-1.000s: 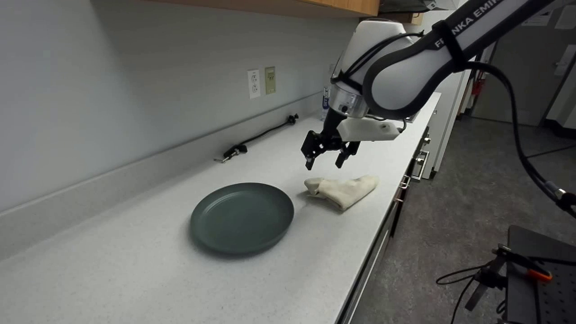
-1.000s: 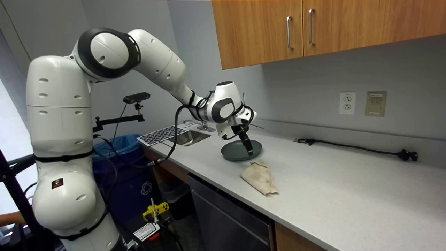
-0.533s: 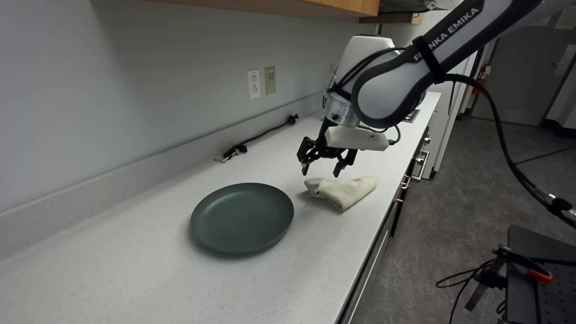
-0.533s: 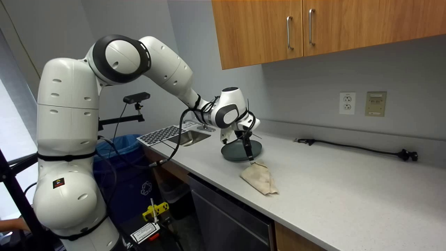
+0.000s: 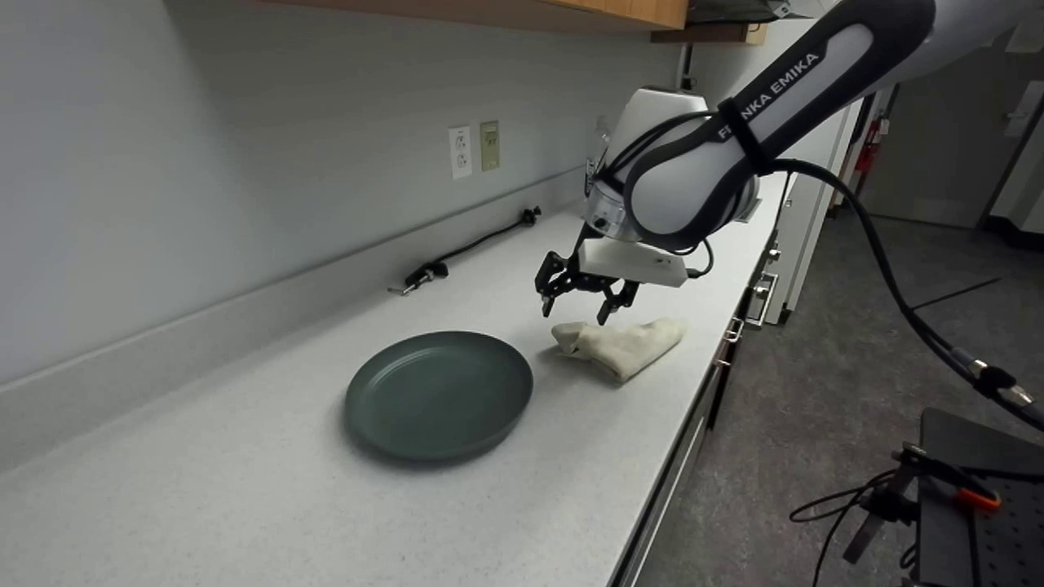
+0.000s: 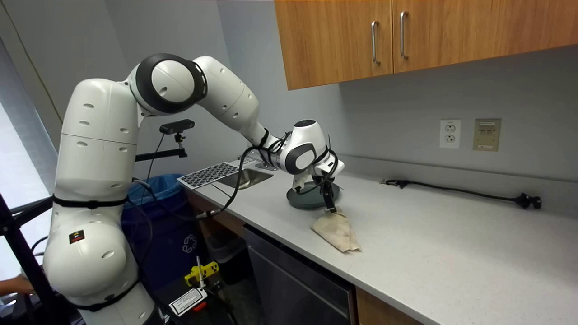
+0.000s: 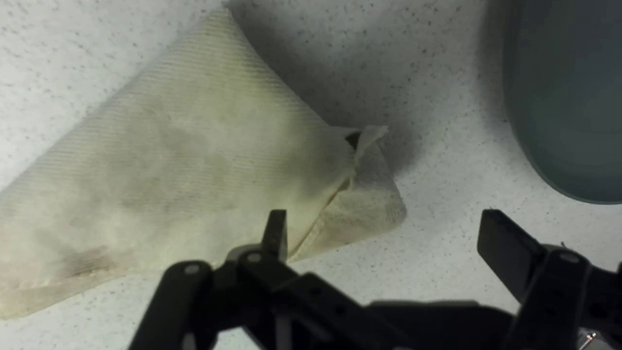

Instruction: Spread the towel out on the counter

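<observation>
On the counter [image 6: 429,253], near the plate [image 5: 440,395]: folded towel [image 7: 194,160].
Parted and empty, the fingers [image 7: 508,253] may bite too deep, pinching several layers and dragging the towel whole instead of opening it.

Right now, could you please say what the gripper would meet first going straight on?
The gripper would probably meet the towel first, at its end nearest the plate, though depth is unclear.
</observation>
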